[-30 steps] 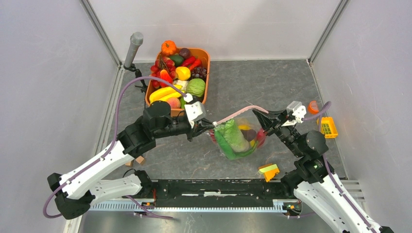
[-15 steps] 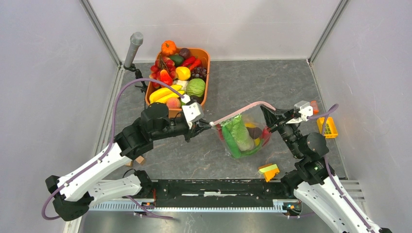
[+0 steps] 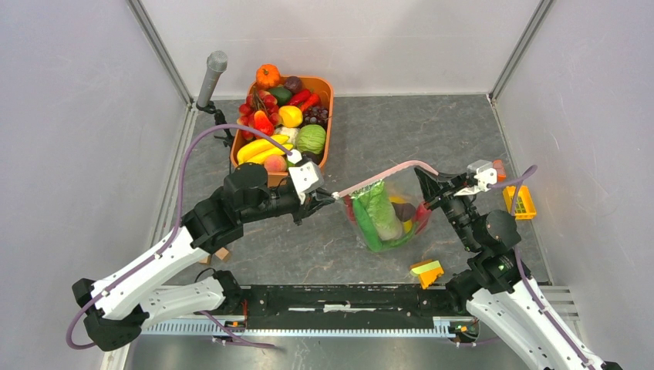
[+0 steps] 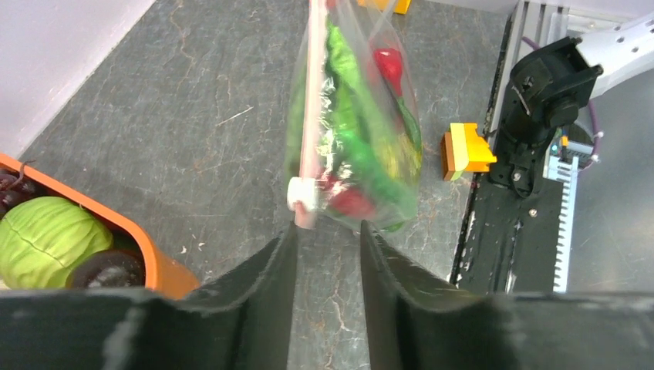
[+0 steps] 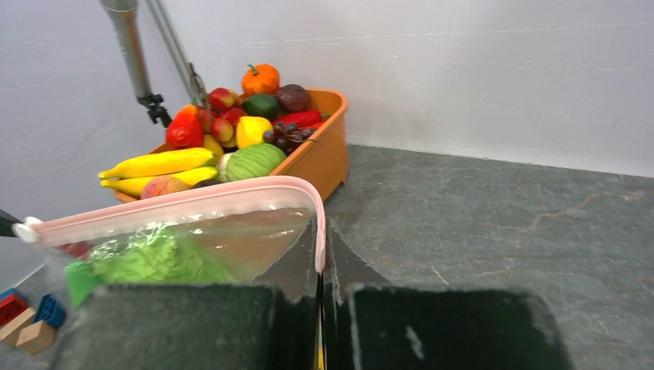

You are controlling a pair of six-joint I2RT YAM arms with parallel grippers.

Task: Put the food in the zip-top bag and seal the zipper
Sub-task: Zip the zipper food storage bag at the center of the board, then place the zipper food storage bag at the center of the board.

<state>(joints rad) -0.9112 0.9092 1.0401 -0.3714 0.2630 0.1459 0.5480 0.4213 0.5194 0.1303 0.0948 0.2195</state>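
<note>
Right gripper [image 5: 323, 258] clamped on the bag [image 3: 401, 231] at the zipper [image 3: 382, 176] corner. Left gripper [image 4: 328, 235] fingers apart, zipper's other end just ahead of them. Cabbage [image 3: 378, 210] and chili [image 4: 389, 63] inside bag.

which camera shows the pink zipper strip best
Right wrist: the thin pale-pink zipper strip shows large, white slider to the corner pinched in the right tool. Top external shows a small thin arc; left wrist sees it foreshortened, end-on.

The grey marbled table [image 3: 432, 131] carries an orange tub [image 3: 329, 123], a yellow-orange wedge [image 3: 426, 272], a yellow crate [image 3: 521, 202] and wooden blocks [image 3: 223, 253].
</note>
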